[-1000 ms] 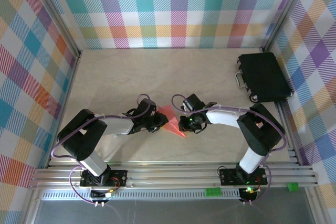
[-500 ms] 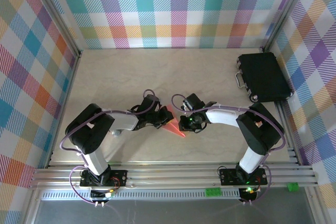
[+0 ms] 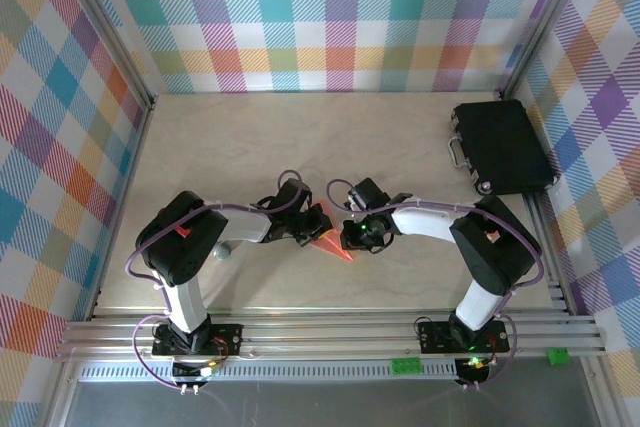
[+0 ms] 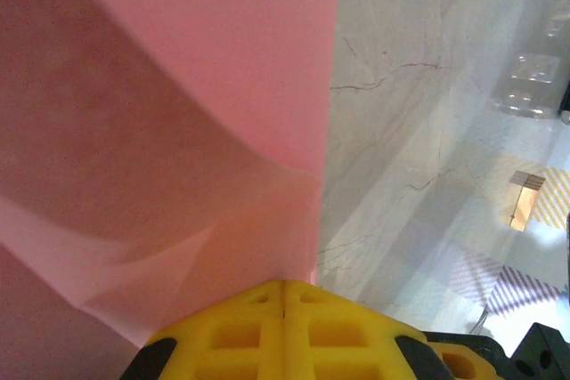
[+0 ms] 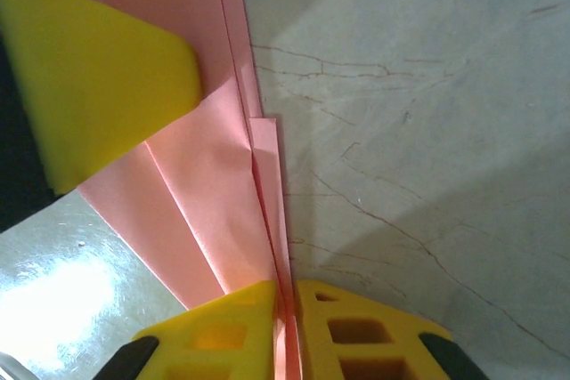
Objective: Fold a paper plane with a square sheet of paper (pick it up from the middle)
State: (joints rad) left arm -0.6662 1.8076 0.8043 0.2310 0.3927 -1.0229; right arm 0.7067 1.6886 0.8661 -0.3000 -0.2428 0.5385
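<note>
Two grippers are meeting at the centre of the pale marbled tabletop [image 3: 250, 147] in the top view, and the salmon-pink, partly folded sheet of thin paper [image 3: 336, 248] is lying between them on that surface. The left gripper [image 3: 312, 230] is sitting against its left side and the right gripper [image 3: 347, 237] against its right side, so neither arm is nearer. The paper's long axis is running from upper left down to a pointed tip at lower right. In the right wrist view the right gripper [image 5: 285, 318] is clamping the stacked edges of the paper [image 5: 214, 184], a pink sliver showing between its yellow fingers, and the creases are running up the frame, away from the jaws. Any coming crease is probably depending on that line staying straight ahead of the pinch. A yellow block [image 5: 98, 77] is pressing on the paper at upper left, probably a finger of the other arm. In the left wrist view the left gripper [image 4: 283, 309] is showing its fingers pressed together with no gap, and the paper [image 4: 178, 86] is rising from its tips across the left half of the frame. Whether a layer is being caught there is hard to tell. Both arms are hiding most of the paper from above, so its full outline is unclear. A black rectangular case [image 3: 500, 147] is lying well apart at upper right.
</note>
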